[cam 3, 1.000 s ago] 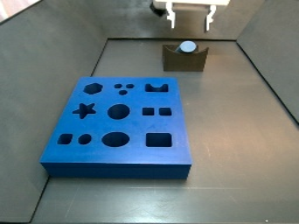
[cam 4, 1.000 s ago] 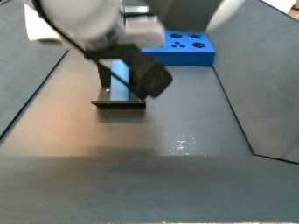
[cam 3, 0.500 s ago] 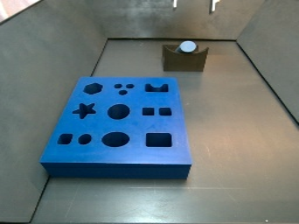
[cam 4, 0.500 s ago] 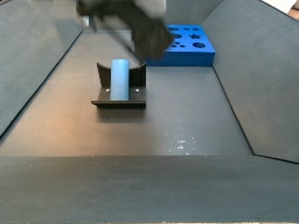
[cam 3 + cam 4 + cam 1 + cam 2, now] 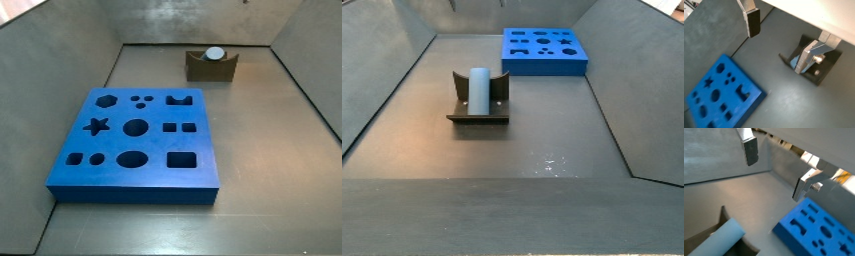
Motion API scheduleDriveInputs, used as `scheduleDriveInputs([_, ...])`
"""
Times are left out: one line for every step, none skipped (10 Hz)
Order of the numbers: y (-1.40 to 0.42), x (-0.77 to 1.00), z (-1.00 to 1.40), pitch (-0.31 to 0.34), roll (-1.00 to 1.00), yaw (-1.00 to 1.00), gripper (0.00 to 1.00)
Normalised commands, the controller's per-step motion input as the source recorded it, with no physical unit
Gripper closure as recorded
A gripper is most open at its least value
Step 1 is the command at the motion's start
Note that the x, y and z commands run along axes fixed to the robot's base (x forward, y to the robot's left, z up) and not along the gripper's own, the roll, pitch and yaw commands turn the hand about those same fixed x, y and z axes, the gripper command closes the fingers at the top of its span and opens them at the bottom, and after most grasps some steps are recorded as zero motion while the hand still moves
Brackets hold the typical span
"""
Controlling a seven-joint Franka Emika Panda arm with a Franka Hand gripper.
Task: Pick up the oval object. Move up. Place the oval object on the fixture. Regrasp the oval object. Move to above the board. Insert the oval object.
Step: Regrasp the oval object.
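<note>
Risen clear, the gripper (image 5: 784, 37) hangs wide-open and empty above the oval object (image 5: 478, 88).

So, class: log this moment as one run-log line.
gripper: open, empty, raised | peg: resting on fixture | board: holes empty

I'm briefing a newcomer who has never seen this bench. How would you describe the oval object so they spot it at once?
Start from the big bright blue board with dark cutouts; apart from it on the grey floor stands the small dark fixture. The oval object lies in its notch: a smooth pale blue-grey peg, the only light-coloured loose piece. The hand is open and empty, its fingers showing in both wrist views and at the top edge of one side view.
</note>
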Motion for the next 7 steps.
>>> scheduleDriveInputs([-0.02,0.0,0.01,0.031,1.0,0.02,0.0])
scheduleDriveInputs([-0.03,-0.01,0.01,0.028,1.0,0.02,0.0])
scheduleDriveInputs([-0.02,-0.01,0.0,0.023,1.0,0.02,0.0])
scheduleDriveInputs([-0.02,-0.02,0.0,0.019,1.0,0.02,0.0])
scheduleDriveInputs([-0.02,-0.01,0.0,0.015,1.0,0.02,0.0])
scheduleDriveInputs([-0.02,-0.01,0.0,0.012,1.0,0.03,0.0])
scheduleDriveInputs([-0.02,-0.01,0.01,0.012,1.0,0.03,0.0])
